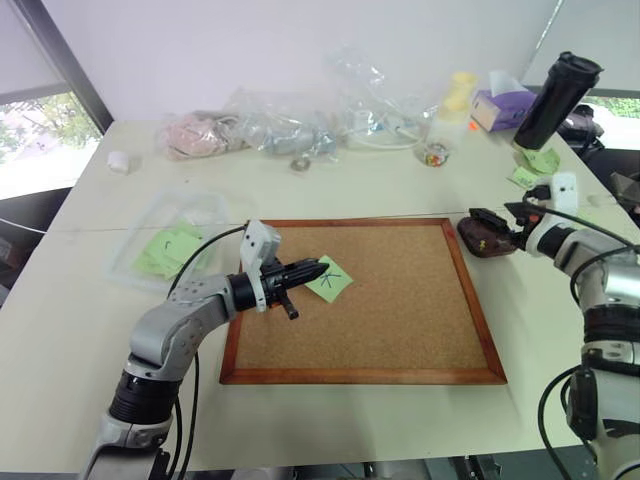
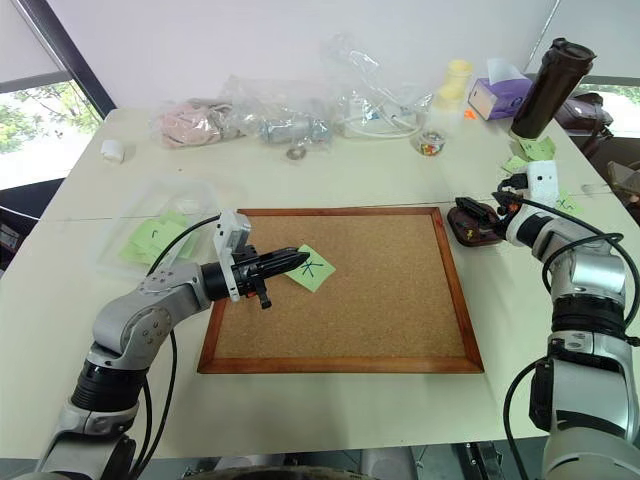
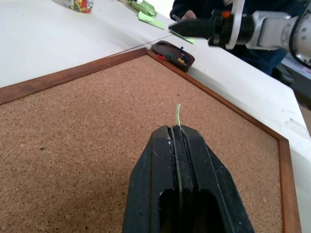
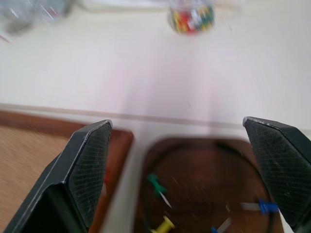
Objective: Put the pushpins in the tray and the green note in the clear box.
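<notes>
My left gripper (image 1: 318, 267) is shut on one edge of the green note (image 1: 332, 281), holding it just above the corkboard; the wrist view shows the paper's thin edge (image 3: 178, 114) sticking out between the closed fingers. To the right, my right gripper (image 1: 490, 218) stands open just above the dark brown tray (image 1: 480, 246), which sits beside the board's far right corner. Pushpins lie in the tray: a green one (image 4: 156, 184), a yellow one (image 4: 164, 225) and a blue one (image 4: 262, 207). The clear box (image 1: 215, 205) sits left of the board with other green notes in it.
The wood-framed corkboard (image 1: 400, 320) takes up the table's middle. Along the back lie clear plastic bags (image 1: 290, 125), a small cup of pins (image 1: 435, 153), a purple tissue box (image 1: 503, 105) and a black tumbler (image 1: 555, 100). Loose green notes (image 1: 540, 160) lie at the far right.
</notes>
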